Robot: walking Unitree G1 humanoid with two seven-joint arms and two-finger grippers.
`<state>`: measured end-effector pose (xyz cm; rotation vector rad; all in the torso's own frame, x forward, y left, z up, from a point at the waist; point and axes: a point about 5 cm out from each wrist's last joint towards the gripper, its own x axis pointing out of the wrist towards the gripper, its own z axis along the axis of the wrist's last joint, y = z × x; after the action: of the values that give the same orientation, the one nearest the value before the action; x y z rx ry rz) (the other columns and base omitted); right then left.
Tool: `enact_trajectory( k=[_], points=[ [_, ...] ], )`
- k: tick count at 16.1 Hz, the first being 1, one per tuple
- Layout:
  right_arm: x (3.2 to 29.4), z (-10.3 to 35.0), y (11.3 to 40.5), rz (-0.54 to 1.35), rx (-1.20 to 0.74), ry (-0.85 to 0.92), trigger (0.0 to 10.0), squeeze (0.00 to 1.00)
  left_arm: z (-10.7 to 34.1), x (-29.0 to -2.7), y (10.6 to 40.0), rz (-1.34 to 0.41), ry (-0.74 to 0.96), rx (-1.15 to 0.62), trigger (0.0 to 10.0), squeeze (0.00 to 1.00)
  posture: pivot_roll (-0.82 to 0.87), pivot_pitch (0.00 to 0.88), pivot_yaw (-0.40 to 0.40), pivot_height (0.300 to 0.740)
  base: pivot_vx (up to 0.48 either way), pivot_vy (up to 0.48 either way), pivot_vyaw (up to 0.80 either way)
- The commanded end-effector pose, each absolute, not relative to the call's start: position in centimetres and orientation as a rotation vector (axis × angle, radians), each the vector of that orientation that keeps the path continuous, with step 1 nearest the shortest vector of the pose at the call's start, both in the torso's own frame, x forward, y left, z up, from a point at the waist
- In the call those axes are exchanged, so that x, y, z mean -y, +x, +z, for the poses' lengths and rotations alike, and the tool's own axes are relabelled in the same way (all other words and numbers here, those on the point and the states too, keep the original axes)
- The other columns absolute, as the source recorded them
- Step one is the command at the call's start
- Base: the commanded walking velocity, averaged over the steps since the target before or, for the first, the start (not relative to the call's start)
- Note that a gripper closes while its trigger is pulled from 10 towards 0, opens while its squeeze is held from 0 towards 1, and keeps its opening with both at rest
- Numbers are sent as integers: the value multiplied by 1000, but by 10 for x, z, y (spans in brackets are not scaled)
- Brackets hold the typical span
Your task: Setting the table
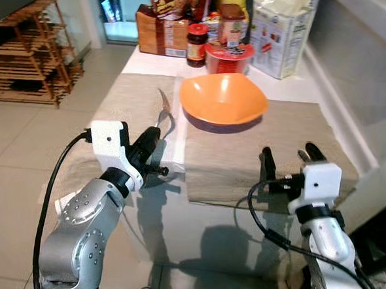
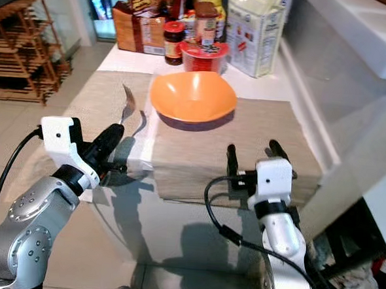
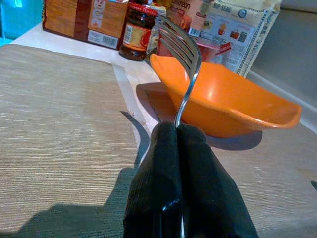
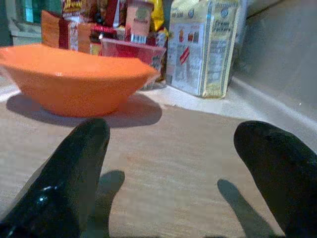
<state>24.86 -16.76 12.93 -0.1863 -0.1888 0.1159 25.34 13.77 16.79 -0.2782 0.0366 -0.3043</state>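
Currently: one fork [image 3: 184, 54] pinched in left hand [image 1: 152, 144], one orange bowl [image 1: 223, 99] mid-desk, two placemats [image 1: 265, 149]; right hand [image 1: 286, 157] spread, near desk's front edge.

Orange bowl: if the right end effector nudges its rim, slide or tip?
The orange bowl looks shallow and wide, so probably slides rather than tips. It sits on a woven placemat, which may drag with it. It appears empty, likely light.

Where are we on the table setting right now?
Done: two placemats are down, and the orange bowl sits on the right placemat. In hand: the left hand is shut on a fork, held above the left placemat, beside the bowl. Left: set the fork down. The right hand hovers open with nothing in it.
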Motion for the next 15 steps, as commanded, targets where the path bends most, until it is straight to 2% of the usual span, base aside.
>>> enact_trajectory(
  k=[1, 6, 12, 15],
  points=[
    [168, 128, 251, 127, 189, -188, 10000, 0, 171, -141, 256, -277, -251, -19, 0, 0, -109, 0, 47, 722, -420, 0, 0],
    [165, 125, 251, 141, 178, -188, 10000, 0, 174, -142, 263, -286, -235, -2, 0, 0, -112, 0, 48, 722, -432, 0, 0],
    [167, 126, 253, 145, 177, -198, 10000, 0, 174, -137, 264, -313, -244, 11, 0, 0, -121, 0, 49, 722, 0, 0, 0],
    [164, 125, 254, 151, 172, -200, 10000, 0, 174, -137, 265, -334, -227, 20, 0, 0, -117, 0, 57, 722, 0, -480, 0]
  ],
)
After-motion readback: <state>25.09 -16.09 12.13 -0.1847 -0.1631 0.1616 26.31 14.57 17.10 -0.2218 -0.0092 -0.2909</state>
